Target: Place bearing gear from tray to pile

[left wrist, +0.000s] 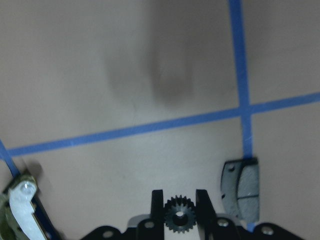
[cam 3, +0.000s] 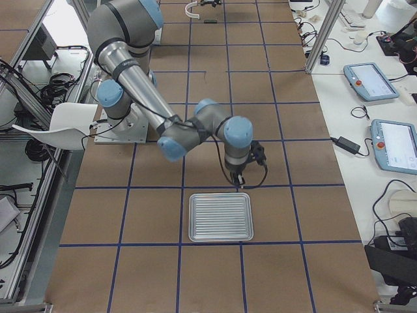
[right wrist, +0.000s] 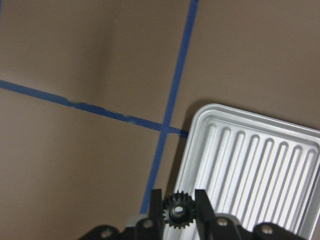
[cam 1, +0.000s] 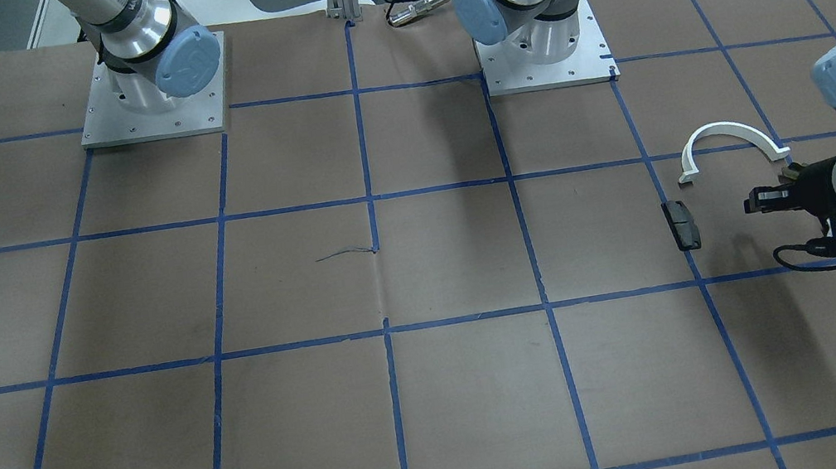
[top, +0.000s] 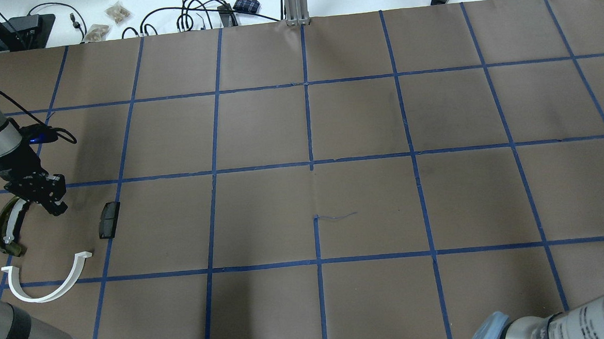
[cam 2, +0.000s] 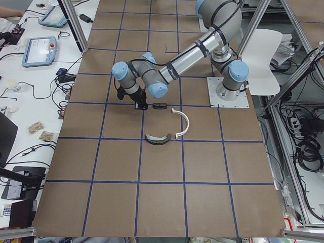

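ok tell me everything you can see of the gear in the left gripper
The gear is small and black, with a ring of short teeth and a round centre bore; material unclear. It stands with its flat face toward the wrist camera, clamped between the left gripper's two black fingers. Nothing else appears to touch it. Beyond it lies brown table paper, with the dark pad to one side and the olive shoe to the other.

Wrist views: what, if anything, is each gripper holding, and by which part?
The left gripper holds a gear, right gripper a second gear, jaws pinching each toothed rim.
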Controlling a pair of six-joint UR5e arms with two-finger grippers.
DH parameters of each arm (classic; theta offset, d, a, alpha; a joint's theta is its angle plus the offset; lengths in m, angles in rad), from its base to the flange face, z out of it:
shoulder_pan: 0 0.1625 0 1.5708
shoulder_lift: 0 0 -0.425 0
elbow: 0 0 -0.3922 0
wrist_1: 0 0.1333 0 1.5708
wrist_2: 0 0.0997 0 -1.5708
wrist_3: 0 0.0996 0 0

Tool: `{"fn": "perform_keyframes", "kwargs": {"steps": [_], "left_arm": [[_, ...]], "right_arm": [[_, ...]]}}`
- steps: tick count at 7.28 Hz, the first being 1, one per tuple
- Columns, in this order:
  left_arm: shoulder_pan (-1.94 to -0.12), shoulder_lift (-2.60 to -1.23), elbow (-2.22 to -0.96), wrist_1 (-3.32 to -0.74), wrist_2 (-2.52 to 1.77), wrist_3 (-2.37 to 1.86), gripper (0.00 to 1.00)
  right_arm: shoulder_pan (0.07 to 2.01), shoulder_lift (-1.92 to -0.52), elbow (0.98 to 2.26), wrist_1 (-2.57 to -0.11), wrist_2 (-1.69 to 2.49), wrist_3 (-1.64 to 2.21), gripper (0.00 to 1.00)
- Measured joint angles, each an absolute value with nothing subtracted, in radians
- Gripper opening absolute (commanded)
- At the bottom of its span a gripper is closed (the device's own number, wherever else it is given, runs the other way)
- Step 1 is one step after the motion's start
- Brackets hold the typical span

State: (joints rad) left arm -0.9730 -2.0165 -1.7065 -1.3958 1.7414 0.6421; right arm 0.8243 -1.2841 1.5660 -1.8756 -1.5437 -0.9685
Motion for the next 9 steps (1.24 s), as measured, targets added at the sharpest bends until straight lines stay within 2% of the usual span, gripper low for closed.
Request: {"fn": "perform_keyframes", "kwargs": {"steps": [1, 2, 3, 4, 7, 9], "left_arm": [[-0.962, -2.022, -1.720, -1.394, 1.741, 0.641, 0.23], [-0.959, -2.029, -1.720, -1.386, 1.741, 0.640, 0.66], [-0.960, -2.034, -1.722, -1.372, 1.739, 0.640, 0.95], [-0.961, -2.037, -1.723, -1.359, 1.737, 0.638, 1.00], [-0.965, -2.027, -1.684, -1.354, 1.713, 0.634, 1.00], [-0.991, -2.021, -1.604, -1.369, 1.611, 0.638, 1.00]], "right_arm": [[0.922, -1.348, 1.572, -1.779, -1.559, -0.793, 0.00], [0.997, -1.402, 1.584, -1.708, -1.566, -0.649, 0.00], [1.063, -1.440, 1.597, -1.671, -1.564, -0.533, 0.00], [1.144, -1.468, 1.610, -1.653, -1.563, -0.424, 0.00], [1.407, -1.508, 1.631, -1.645, -1.563, -0.055, 0.00], [1.603, -1.463, 1.634, -1.699, -1.544, 0.156, 0.00]]}}
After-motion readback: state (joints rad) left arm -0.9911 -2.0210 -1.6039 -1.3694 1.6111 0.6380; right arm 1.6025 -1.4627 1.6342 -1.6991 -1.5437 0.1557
